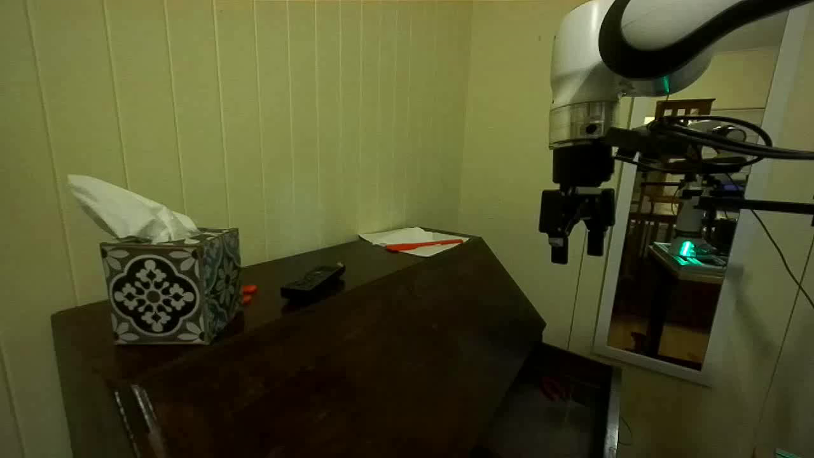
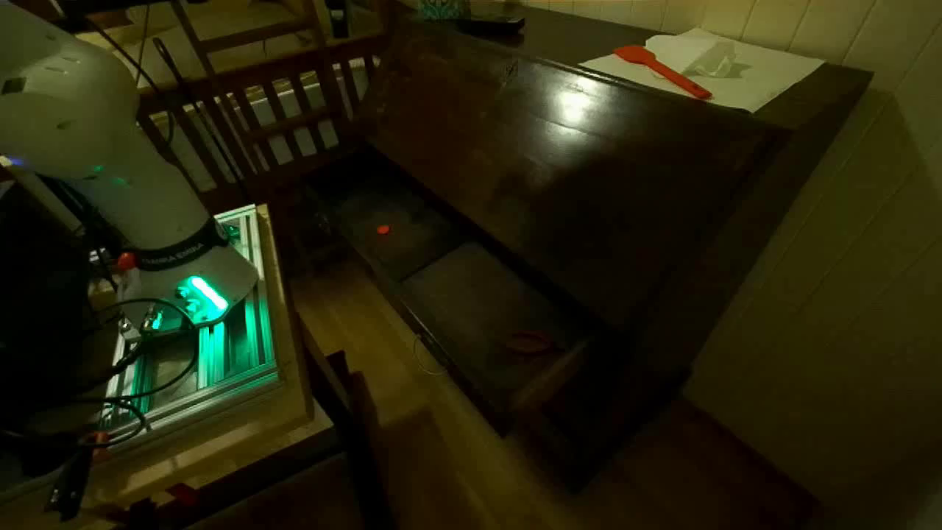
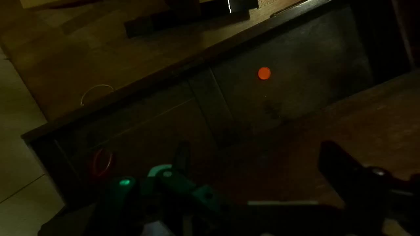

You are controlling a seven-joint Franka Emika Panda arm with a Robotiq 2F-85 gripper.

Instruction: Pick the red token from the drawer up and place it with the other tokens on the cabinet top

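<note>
Flat round red token point(image 3: 264, 73) just chilling in our dark wooden drawer point(image 3: 315, 55)
We've got the black end effector point(image 1: 577, 249) spread wide.

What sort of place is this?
Probably a room in someone's home: a grey-and-white patterned tissue box sits on a glossy, dark brown wooden cabinet, and a tall, white-framed mirror is also in view.
</note>
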